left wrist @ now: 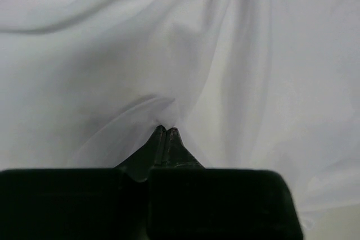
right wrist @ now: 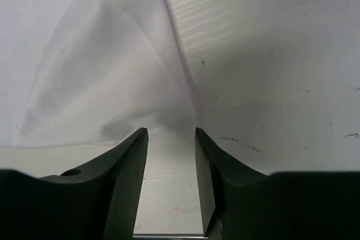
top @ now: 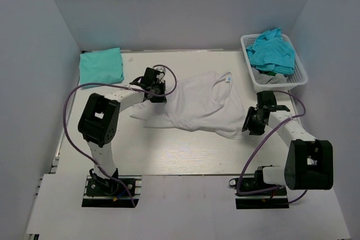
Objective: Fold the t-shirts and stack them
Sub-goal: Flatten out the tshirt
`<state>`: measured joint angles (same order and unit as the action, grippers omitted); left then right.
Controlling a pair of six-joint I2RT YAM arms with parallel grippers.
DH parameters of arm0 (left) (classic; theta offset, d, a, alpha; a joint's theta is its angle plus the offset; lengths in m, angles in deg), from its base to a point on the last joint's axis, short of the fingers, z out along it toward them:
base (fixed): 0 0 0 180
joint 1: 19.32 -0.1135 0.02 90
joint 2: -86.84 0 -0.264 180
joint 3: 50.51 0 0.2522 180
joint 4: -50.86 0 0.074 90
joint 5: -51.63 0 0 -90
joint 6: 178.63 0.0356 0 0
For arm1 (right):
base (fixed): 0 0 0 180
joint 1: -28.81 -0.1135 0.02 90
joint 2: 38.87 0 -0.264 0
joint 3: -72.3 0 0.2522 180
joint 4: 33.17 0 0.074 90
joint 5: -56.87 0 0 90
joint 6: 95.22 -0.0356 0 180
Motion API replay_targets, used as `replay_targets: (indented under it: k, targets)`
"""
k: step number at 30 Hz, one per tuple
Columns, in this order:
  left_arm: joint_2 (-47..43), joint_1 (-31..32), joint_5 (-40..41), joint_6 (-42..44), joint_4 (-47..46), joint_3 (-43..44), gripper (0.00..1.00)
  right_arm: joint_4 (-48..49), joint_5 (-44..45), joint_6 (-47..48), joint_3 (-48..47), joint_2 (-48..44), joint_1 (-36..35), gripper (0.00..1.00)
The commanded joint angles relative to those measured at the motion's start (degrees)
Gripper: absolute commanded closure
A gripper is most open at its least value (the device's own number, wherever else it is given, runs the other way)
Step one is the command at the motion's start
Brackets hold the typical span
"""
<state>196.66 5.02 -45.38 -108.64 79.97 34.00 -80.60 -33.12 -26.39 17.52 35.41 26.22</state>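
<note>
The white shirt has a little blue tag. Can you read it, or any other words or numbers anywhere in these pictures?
Neck label on the white t-shirt: a blue speck in the top view, too small to read.
No other words, numbers, brands or signs show in any of the three views.

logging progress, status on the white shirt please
Left gripper shut on white t-shirt. Right gripper open at its edge. Shirt crumpled, not folded. Basket apart.
</note>
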Motion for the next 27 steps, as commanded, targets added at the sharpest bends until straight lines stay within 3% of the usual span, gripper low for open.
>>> replay_targets:
  k: [1,10,12,15,18,27]
  targets:
    - [-10.40,0.10,2.87,-1.44,0.55,-1.82,1.00,2.56,-0.54,0.69,0.58,1.38,0.31,0.54]
    - [-24.29,0.10,5.95,-6.18,3.37,-8.42,1.00,6.15,-2.29,-0.36,3.92,5.43,-0.13,0.53]
    - [-25.96,0.10,5.95,-6.70,3.89,-8.95,1.00,6.68,-4.13,-0.89,4.63,6.22,-0.13,0.63]
    - [-29.30,0.10,6.57,-7.32,4.42,-9.48,1.00,8.44,-6.77,-0.89,4.45,5.44,-0.31,1.00]
    - [-32.56,0.10,7.18,-7.85,5.03,-10.01,1.00,8.19,-8.52,-0.63,1.56,2.02,-0.14,1.00]
    - [-40.20,-0.51,16.75,-7.85,11.45,-2.64,1.00,-2.97,-4.24,-0.71,-23.48,-8.09,0.57,1.00]
